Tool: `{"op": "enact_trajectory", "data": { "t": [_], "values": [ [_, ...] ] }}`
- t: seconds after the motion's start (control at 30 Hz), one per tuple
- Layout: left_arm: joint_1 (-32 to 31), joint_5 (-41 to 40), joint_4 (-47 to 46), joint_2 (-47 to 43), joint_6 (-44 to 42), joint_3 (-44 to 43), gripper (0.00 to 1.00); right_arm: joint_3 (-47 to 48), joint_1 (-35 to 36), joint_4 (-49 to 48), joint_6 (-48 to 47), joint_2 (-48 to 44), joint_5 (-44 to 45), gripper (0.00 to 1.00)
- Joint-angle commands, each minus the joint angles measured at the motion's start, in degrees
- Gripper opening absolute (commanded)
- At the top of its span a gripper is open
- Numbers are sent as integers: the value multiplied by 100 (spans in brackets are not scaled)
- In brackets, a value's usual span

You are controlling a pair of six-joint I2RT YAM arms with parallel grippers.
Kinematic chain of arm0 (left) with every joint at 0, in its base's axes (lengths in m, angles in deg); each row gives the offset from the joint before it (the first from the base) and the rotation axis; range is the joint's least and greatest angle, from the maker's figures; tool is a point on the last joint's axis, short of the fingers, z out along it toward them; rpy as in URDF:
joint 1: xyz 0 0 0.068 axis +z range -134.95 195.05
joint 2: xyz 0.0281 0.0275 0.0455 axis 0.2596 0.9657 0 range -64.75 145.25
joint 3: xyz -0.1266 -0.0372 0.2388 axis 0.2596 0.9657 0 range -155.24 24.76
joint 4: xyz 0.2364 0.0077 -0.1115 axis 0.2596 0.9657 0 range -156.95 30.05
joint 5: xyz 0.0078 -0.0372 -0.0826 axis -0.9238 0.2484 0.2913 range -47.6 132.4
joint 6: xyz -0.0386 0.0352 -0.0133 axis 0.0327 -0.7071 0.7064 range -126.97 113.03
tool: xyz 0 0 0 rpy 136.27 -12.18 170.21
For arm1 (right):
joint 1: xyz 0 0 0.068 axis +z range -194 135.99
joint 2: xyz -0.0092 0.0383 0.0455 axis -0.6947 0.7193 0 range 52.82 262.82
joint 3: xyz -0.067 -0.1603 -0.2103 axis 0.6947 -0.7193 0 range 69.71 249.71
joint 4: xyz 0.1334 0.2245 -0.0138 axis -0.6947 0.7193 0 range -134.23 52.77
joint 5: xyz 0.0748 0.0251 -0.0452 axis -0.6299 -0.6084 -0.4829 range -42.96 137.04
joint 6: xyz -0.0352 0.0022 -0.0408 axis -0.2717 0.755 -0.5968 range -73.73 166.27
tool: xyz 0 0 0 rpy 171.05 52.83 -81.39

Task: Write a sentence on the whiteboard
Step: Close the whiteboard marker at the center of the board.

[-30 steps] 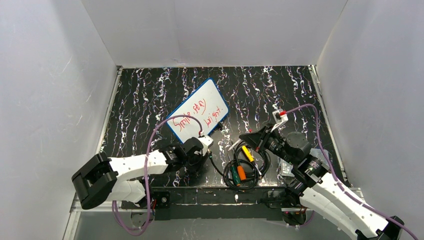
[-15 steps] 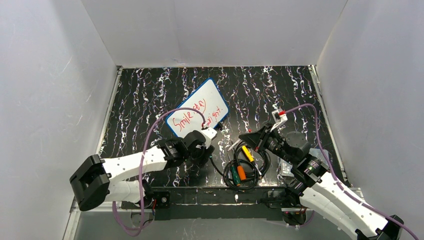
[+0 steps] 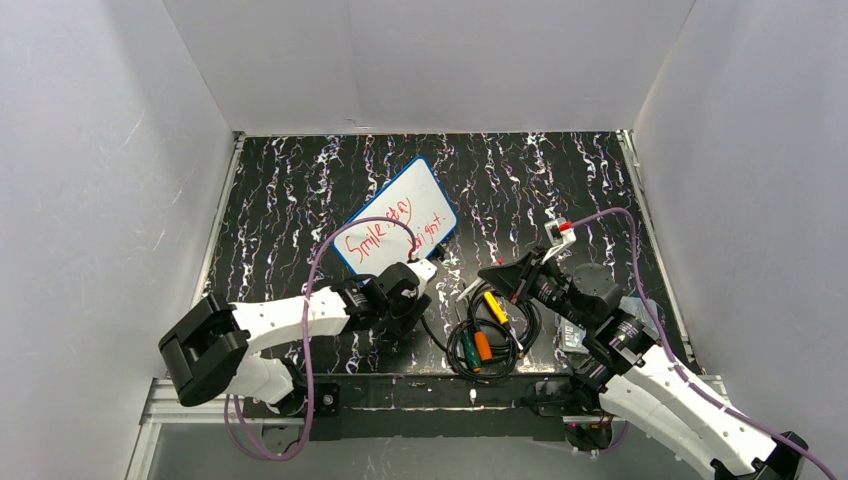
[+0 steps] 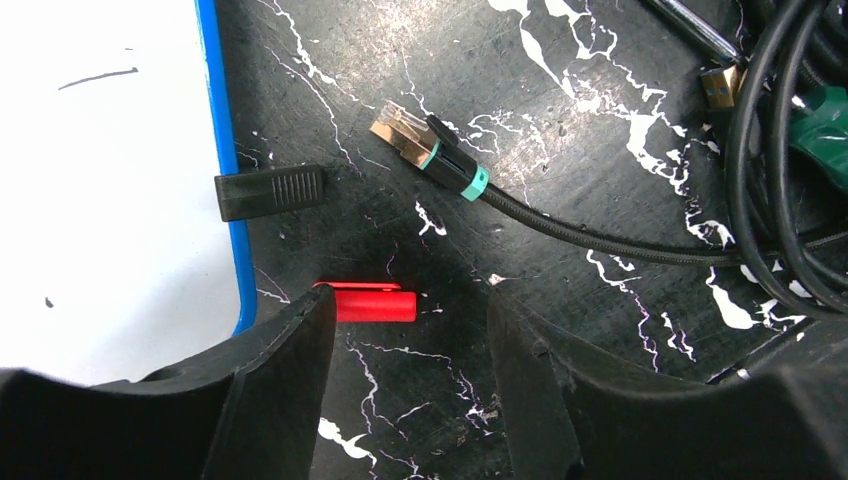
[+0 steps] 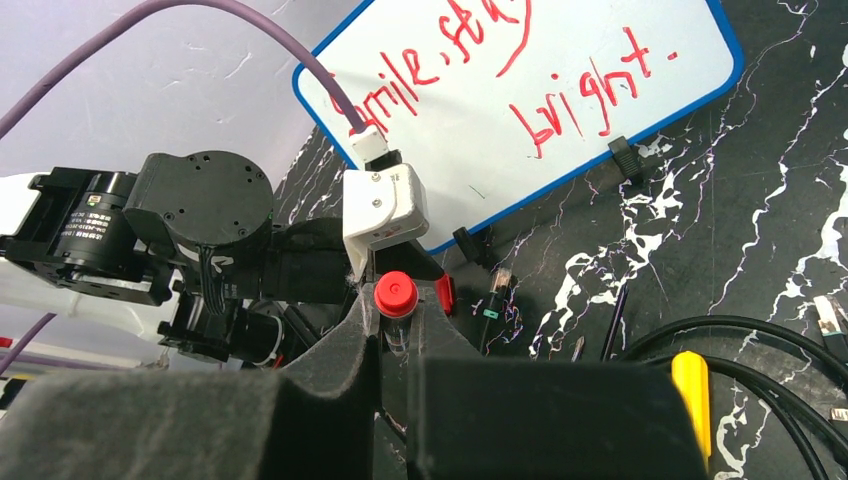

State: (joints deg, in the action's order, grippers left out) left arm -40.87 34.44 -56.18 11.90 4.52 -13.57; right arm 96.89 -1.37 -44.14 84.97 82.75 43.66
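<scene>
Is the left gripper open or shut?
Open: the left gripper has its fingers apart, a red cap lying on the table between them.

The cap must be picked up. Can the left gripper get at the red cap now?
Probably yes: the left gripper hangs open over the red cap, which lies free beside the whiteboard.

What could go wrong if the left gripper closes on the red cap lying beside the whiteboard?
The red cap lies right by the blue rim of the whiteboard, so a finger of the open left gripper might catch that rim and shift the board. The gold cable plug lies close by and could perhaps get nudged too.
</scene>
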Motion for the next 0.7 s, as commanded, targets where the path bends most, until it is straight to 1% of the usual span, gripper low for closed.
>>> {"op": "enact_trajectory", "data": {
  "t": [0.0, 0.1, 0.23, 0.47, 0.67],
  "values": [
    [35, -173, 59, -33, 299, -75, 56, -64, -19, -183, -88, -74, 5, 1],
    [37, -233, -12, -119, 414, 55, 57, -85, -20, -199, -84, -59, -12, 1],
    [37, -516, 10, -236, 381, 123, 59, -99, -18, -221, -73, -56, -30, 1],
    [37, -721, 1, -203, 530, 154, 63, -108, -18, -272, -56, -31, -74, 1],
    [37, -681, -10, -117, 511, 134, 64, -108, -18, -300, -54, 17, -123, 1]
  ]
}}
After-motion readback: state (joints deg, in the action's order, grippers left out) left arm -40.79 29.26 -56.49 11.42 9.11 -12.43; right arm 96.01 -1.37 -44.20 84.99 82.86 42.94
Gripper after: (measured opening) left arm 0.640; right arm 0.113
